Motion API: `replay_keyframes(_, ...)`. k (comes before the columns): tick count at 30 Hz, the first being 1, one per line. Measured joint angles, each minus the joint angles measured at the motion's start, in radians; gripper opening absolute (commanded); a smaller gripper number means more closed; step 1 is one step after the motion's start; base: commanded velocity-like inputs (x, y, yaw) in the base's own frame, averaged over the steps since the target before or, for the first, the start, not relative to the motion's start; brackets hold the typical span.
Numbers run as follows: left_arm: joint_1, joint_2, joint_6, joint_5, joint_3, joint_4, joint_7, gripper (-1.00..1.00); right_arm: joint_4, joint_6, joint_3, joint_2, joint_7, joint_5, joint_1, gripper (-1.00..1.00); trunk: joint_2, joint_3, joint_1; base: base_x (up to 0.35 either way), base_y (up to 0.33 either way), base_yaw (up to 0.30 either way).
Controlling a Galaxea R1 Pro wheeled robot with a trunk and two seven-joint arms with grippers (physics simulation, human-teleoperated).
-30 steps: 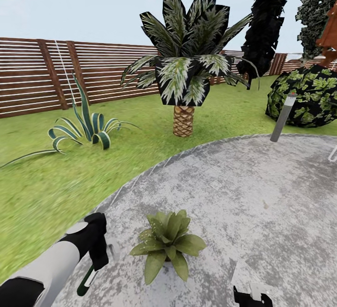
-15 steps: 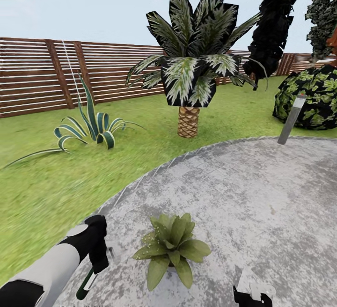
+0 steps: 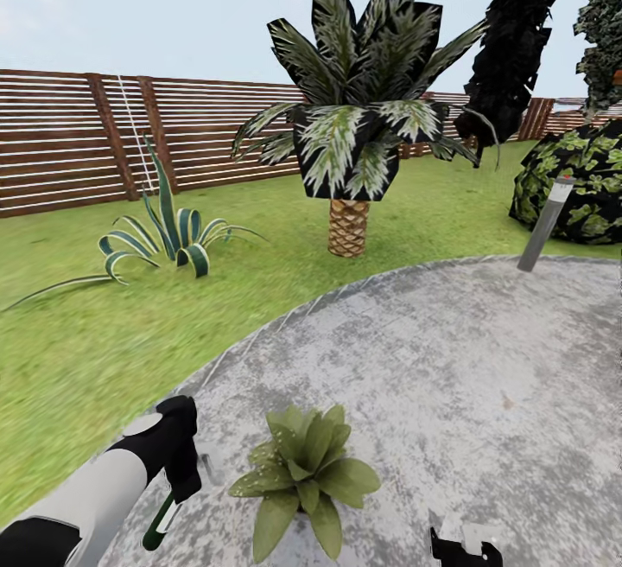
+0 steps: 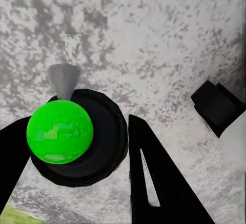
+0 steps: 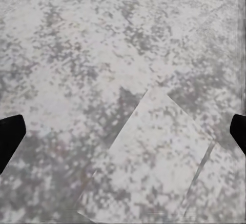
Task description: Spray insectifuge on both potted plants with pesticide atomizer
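One potted plant [image 3: 302,474], a low rosette of speckled green leaves, stands on the paved patio [image 3: 449,351] near the bottom of the head view. Just left of it my left gripper [image 3: 184,482] is shut on the pesticide atomizer [image 3: 161,522], whose nozzle points toward the plant. In the left wrist view the atomizer [image 4: 60,131] shows a bright green cap, a black round body and a grey nozzle cone between the black fingers [image 4: 148,167] of the left gripper [image 4: 79,122]. My right gripper [image 3: 466,546] [image 5: 123,131] is open over bare paving. The second potted plant is out of view.
Lawn surrounds the patio. A striped agave [image 3: 164,243] and a palm [image 3: 347,143] stand beyond it, before the slatted fence [image 3: 69,143]. A grey post [image 3: 544,226], a leafy bush [image 3: 579,178] and a dark trunk [image 3: 518,31] are at the right.
The camera has shifted a little, so the potted plant now sits lower and slightly further left in the picture. The left gripper still holds the atomizer.
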Motion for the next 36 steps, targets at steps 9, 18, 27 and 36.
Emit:
replay_keyframes(9,0.0,0.0,0.0,0.0,0.0,-0.002,0.0,-1.0,0.0,0.0,0.0,0.001,0.0,0.0,0.0,1.0,0.0,0.0,0.0,-0.097,-0.272,0.246)
replay_keyframes(18,0.0,0.0,0.0,0.0,0.002,-0.002,0.0,-1.0,0.0,0.0,0.0,0.0,0.0,0.0,0.0,1.0,0.0,0.005,0.0,0.015,-0.265,0.257)
replay_keyframes(27,0.0,0.0,0.0,-0.002,0.0,0.0,0.0,-1.0,0.0,0.0,0.0,-0.003,0.0,0.0,0.0,1.0,0.0,0.007,0.0,0.124,-0.125,0.031)
replay_keyframes(36,0.02,0.001,0.0,-0.002,0.0,0.008,0.0,-1.0,0.0,0.0,0.0,-0.006,0.0,0.0,0.0,1.0,0.0,0.007,0.0,0.001,-0.001,0.074)
